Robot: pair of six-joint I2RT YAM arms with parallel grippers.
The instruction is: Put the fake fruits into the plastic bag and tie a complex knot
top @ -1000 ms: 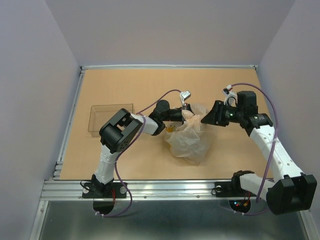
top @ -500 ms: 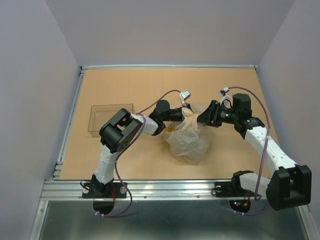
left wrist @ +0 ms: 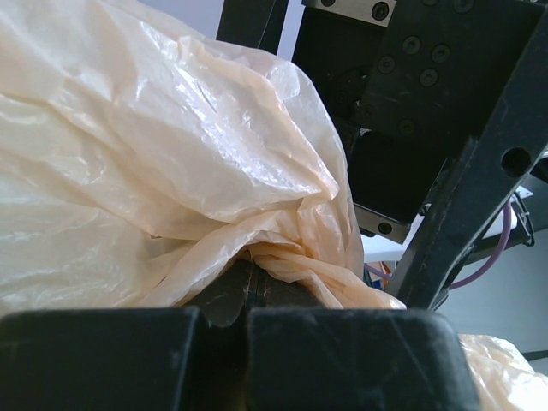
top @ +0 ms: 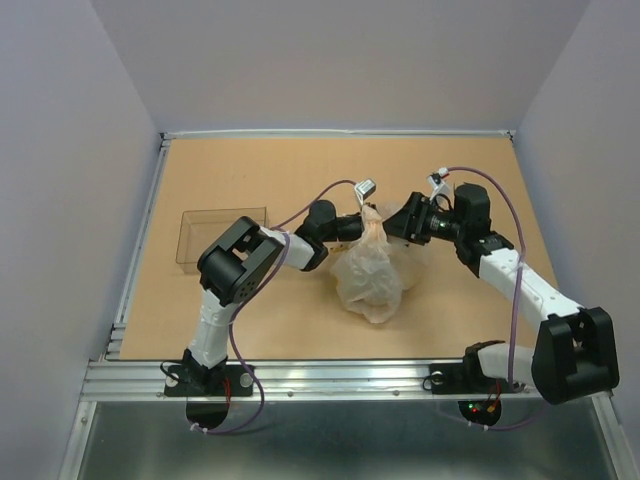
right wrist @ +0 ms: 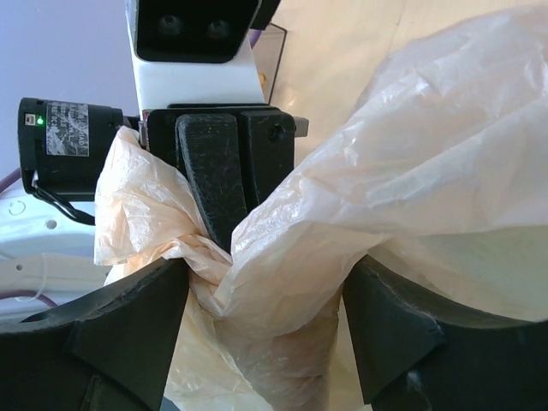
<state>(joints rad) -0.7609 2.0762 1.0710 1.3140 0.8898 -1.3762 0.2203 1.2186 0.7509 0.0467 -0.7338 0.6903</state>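
The plastic bag [top: 372, 280] sits mid-table, its top gathered into a twisted neck. My left gripper [top: 366, 222] is shut on that neck; in the left wrist view its fingertips [left wrist: 248, 282] pinch a fold of the bag [left wrist: 171, 171]. My right gripper [top: 393, 226] faces it from the right. In the right wrist view its jaws [right wrist: 265, 291] stand open on either side of the bunched plastic [right wrist: 282, 291], just in front of the left gripper [right wrist: 235, 171]. The fake fruits are hidden from view.
A clear rigid tray [top: 222, 236] stands on the table to the left of the left arm. Purple cables loop above both wrists. The two grippers sit almost nose to nose over the bag.
My right gripper has moved left up to the bag's neck and its jaws have widened. The bag's top has drawn in narrower and shifted slightly left. The left gripper kept its hold.
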